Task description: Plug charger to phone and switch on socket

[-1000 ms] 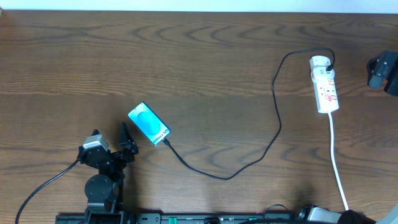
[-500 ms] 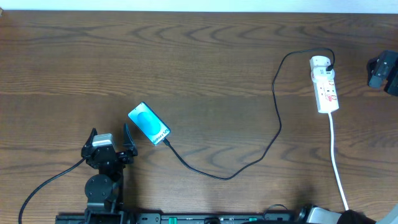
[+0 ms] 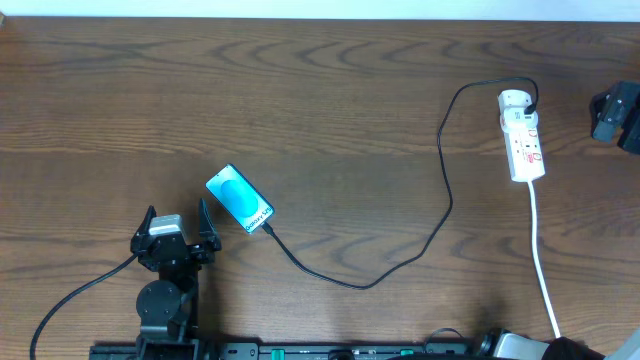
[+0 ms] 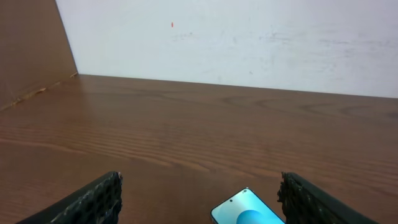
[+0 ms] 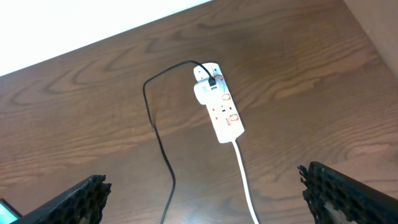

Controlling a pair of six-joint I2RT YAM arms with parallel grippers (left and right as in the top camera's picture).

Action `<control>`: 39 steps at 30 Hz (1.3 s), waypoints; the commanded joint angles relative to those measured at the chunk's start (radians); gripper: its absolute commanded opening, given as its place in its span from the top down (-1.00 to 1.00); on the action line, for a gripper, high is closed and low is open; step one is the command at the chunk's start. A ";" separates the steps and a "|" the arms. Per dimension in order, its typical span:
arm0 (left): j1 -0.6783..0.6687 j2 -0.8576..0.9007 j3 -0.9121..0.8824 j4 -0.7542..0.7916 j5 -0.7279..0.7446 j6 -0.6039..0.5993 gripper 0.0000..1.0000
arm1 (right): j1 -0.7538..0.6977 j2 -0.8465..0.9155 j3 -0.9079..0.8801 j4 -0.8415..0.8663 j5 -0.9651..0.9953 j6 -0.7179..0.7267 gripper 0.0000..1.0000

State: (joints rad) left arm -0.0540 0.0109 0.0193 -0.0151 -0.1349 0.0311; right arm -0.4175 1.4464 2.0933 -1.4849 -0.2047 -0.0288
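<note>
Overhead view: a smartphone (image 3: 239,199) with a light-blue screen lies tilted at the wooden table's (image 3: 320,90) centre-left. It sits just beside the left gripper (image 3: 177,216), whose fingers are spread and empty. A thin black charger cable (image 3: 446,190) curves from the phone's lower end to the white power strip (image 3: 523,135) far right; its tip is too small to judge. The right gripper (image 5: 205,186), mostly cut off overhead, is spread wide and empty.

Left gripper (image 3: 176,212), right gripper (image 5: 207,191), jaws spread wide
</note>
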 commanded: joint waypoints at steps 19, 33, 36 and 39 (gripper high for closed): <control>0.004 -0.005 -0.015 -0.044 -0.034 0.018 -0.63 | 0.000 -0.002 0.006 -0.001 0.004 0.014 -0.98; 0.004 -0.005 -0.015 -0.044 -0.034 0.018 -0.63 | -0.001 -0.003 0.006 -0.001 0.005 0.014 -0.99; 0.004 -0.005 -0.015 -0.044 -0.034 0.018 -0.63 | -0.001 -0.012 0.006 -0.001 0.004 0.014 -0.99; 0.004 -0.005 -0.015 -0.044 -0.034 0.018 -0.63 | 0.000 -0.047 0.006 0.002 0.013 0.008 -0.99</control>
State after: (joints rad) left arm -0.0540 0.0109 0.0196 -0.0151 -0.1375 0.0315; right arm -0.4175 1.4437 2.0933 -1.4849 -0.2047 -0.0288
